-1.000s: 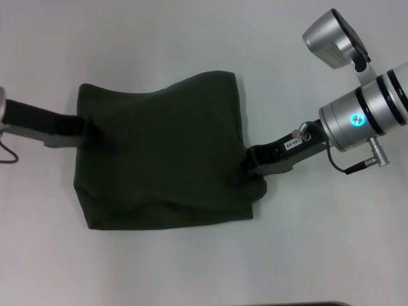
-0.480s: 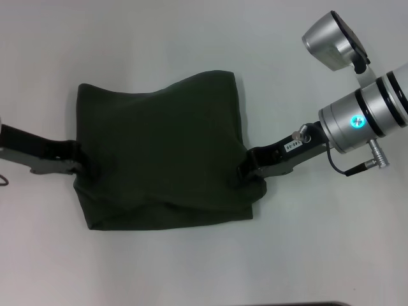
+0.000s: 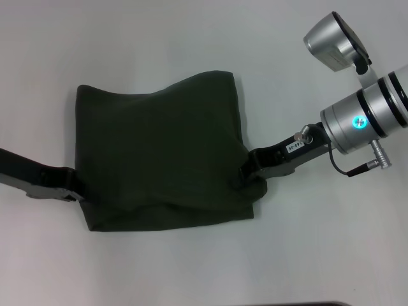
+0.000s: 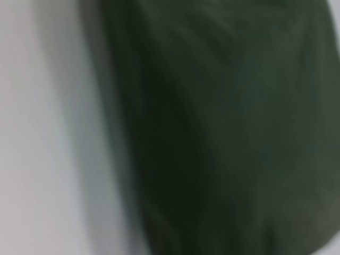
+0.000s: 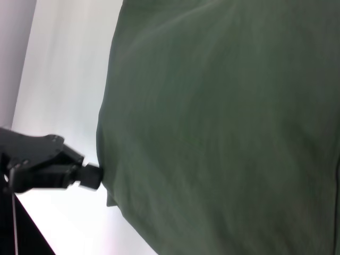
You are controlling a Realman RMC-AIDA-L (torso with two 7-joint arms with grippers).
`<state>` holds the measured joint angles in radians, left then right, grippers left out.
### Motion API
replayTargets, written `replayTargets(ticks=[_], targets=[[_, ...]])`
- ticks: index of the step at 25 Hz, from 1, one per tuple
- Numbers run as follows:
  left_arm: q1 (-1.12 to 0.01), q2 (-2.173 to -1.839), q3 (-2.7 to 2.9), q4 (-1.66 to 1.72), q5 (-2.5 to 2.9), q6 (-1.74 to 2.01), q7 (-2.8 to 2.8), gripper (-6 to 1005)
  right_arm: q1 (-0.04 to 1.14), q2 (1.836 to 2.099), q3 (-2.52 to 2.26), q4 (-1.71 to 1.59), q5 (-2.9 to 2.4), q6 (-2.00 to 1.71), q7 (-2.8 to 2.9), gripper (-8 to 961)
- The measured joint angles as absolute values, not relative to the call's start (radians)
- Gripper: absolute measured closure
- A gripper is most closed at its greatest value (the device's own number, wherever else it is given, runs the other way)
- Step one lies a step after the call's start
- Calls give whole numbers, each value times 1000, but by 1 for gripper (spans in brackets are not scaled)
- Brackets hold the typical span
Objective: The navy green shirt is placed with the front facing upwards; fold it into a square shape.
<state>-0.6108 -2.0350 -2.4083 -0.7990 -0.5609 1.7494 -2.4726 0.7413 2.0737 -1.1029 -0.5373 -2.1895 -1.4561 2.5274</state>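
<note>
At the left of the head view, the left pincer (image 3: 78,189) is seen low over the white table (image 3: 159,38), its dark body reaching in from the left edge and its tip meeting the lower left edge of the navy green shirt (image 3: 162,153). Whether its fingers are parted or closed cannot be told, since the tip is lost against the dark cloth. In the right wrist view the same pincer (image 5: 94,177) is shown farther off, its tip touching the shirt's edge (image 5: 223,127).

The shirt is laid in the middle of the table, folded into a roughly square bundle with only plain green cloth showing. Its far edge is wavy, and a soft fold is seen running across the near part. In the left wrist view, green fabric (image 4: 228,133) fills most of the picture, with a strip of table (image 4: 37,133) beside it.

To the right, the right pincer (image 3: 245,176) is placed at the shirt's lower right corner, where cloth is bunched up around its tip. How far it is open cannot be told.
</note>
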Motion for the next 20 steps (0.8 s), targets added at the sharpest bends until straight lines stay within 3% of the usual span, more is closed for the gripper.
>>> replayTargets(ticks=[6,13,20], targets=[[-618,-2047,-2482,-880,-626,1833,-2452,995,737,2065,-1079,-565,-2185,-1477,2521,951],[-673,-2110,-2378,-846,-616,1660,-2535,995,746,2082,-1036,-587,-2184,-1404,2506,951],[-686,-2107,-2272,-814,-605,1575,-2590,993,749,2081,-1044,-577,-2199,-1337,2532,950]])
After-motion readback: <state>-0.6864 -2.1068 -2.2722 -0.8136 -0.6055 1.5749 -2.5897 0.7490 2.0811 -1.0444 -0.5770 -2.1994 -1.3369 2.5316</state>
